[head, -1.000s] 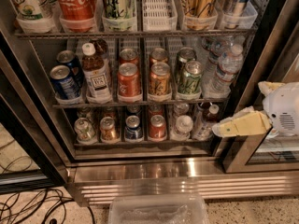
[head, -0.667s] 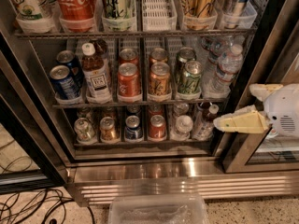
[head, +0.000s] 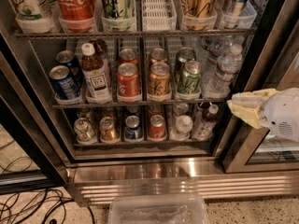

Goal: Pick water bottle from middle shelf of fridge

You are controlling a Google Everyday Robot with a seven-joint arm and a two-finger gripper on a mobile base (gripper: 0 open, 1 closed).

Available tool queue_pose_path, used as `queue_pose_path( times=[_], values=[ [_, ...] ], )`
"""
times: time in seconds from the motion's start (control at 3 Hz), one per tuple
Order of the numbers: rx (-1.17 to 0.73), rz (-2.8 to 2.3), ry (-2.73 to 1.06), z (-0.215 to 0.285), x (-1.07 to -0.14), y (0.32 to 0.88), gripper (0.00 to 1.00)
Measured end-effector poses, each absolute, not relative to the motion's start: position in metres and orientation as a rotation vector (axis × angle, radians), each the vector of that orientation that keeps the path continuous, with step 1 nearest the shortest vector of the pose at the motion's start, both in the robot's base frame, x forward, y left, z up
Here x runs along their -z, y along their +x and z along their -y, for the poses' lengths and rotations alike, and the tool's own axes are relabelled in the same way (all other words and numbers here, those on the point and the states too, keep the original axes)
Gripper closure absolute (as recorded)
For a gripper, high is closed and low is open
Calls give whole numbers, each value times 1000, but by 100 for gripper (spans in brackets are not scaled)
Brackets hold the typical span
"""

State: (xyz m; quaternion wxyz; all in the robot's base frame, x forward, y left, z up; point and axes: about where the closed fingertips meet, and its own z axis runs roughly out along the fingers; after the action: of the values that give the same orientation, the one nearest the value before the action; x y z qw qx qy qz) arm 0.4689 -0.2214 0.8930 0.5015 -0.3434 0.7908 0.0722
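The water bottle (head: 225, 69), clear and ribbed with a white cap, stands upright in the rightmost lane of the middle shelf (head: 131, 102), at the front. A second clear bottle stands behind it. The fridge (head: 140, 171) is open, with a black frame and a steel base. My gripper (head: 246, 107), pale yellow on a white wrist, sits outside the fridge at the right. It is just right of and slightly below the water bottle, pointing left, and it holds nothing.
The middle shelf also holds a brown tea bottle (head: 96, 73), blue cans (head: 63, 80), and red, orange and green cans. Large cans stand in the top rack (head: 74, 1); cans and, at the right, bottles stand on the bottom. A clear plastic bin (head: 159, 210) and cables (head: 32, 204) lie on the floor.
My gripper has shifted slightly right. The bottles and cans have not moved.
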Motion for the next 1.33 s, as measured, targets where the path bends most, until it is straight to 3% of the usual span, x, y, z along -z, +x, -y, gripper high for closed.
queue_pose_path(
  times=[0.67,1.0,1.33],
  values=[
    [-67,-1784,-721,231,-891,482,44],
    [-40,-1781,-664,230,-890,489,42],
    [-40,-1781,-664,230,-890,489,23]
  ],
)
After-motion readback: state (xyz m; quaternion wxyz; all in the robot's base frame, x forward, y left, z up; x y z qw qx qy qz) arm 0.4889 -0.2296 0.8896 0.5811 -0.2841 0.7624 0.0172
